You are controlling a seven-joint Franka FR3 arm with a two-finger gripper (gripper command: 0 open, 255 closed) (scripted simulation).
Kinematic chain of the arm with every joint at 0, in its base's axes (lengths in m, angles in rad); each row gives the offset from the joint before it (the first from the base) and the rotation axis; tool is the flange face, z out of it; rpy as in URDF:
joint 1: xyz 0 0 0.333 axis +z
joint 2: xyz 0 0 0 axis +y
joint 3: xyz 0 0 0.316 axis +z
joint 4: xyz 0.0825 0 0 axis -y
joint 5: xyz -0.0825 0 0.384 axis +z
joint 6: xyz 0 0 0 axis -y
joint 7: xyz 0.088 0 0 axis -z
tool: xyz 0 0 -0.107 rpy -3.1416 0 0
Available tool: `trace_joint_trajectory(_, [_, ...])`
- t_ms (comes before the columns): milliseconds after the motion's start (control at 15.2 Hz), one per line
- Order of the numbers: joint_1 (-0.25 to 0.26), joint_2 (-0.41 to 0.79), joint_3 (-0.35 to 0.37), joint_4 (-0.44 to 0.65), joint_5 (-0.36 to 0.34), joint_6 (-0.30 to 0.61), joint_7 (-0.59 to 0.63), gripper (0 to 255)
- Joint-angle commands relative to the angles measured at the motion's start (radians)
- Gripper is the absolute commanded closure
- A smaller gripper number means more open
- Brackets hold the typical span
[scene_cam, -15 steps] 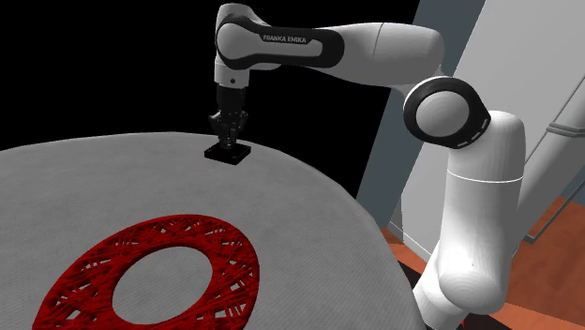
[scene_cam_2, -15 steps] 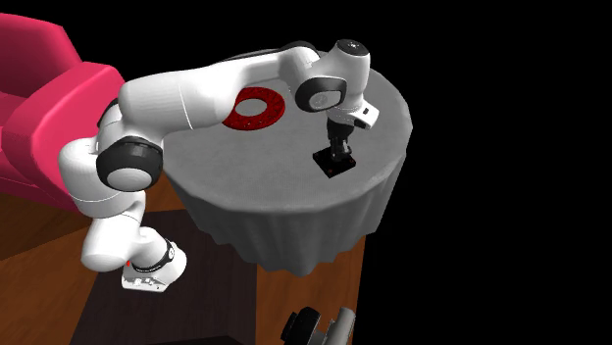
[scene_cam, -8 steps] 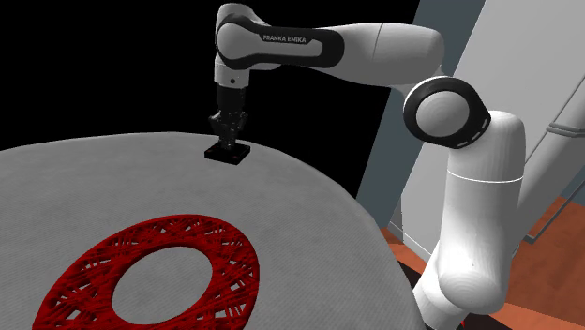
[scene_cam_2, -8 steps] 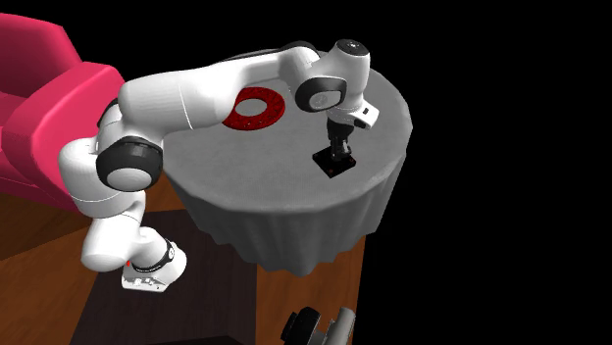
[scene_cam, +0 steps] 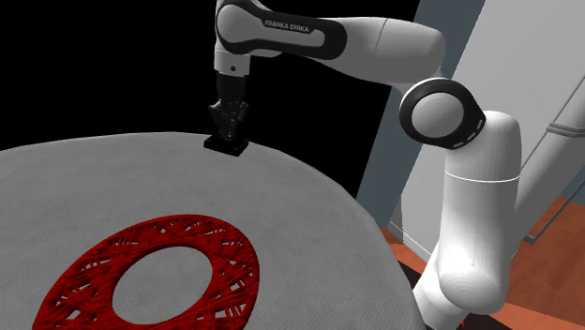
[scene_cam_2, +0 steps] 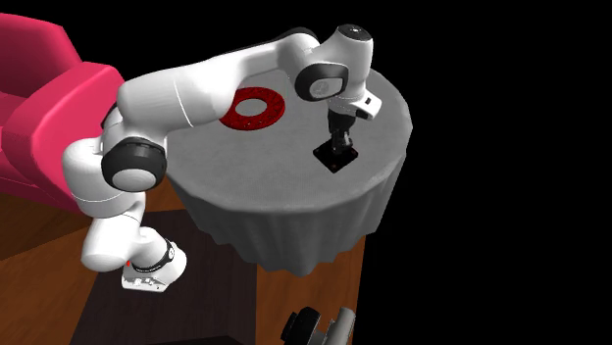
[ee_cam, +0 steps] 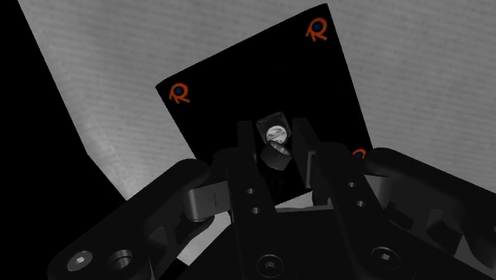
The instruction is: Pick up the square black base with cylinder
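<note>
The square black base (scene_cam: 227, 145) with orange marks at its corners (ee_cam: 238, 87) hangs just above the far edge of the round grey table (scene_cam: 309, 225). A short cylinder (ee_cam: 274, 134) stands up from its middle. My gripper (scene_cam: 229, 129) points straight down over it, shut on the cylinder, which the two fingers (ee_cam: 246, 159) clasp from both sides. In the second exterior view the gripper (scene_cam_2: 342, 143) and the base (scene_cam_2: 336, 158) are near the table's right side.
A red woven ring (scene_cam: 216, 248) lies flat on the table nearer the stand, also seen as the ring (scene_cam_2: 233, 113) behind the arm. The tablecloth (scene_cam_2: 284, 225) hangs over the edge. A red armchair (scene_cam_2: 39, 108) stands at the second exterior view's left. Black area lies beyond the table.
The arm has risen a little, and the base has come up off the table with the gripper. The red ring has not moved.
</note>
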Motion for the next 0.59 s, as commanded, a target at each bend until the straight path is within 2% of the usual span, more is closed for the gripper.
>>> trace_joint_trajectory(0, [0.003, 0.013, 0.0, 0.052, -0.003, -0.039, 0.002, 255])
trace_joint_trajectory(528, [0.018, 0.076, 0.001, 0.248, -0.014, -0.172, 0.01, 255])
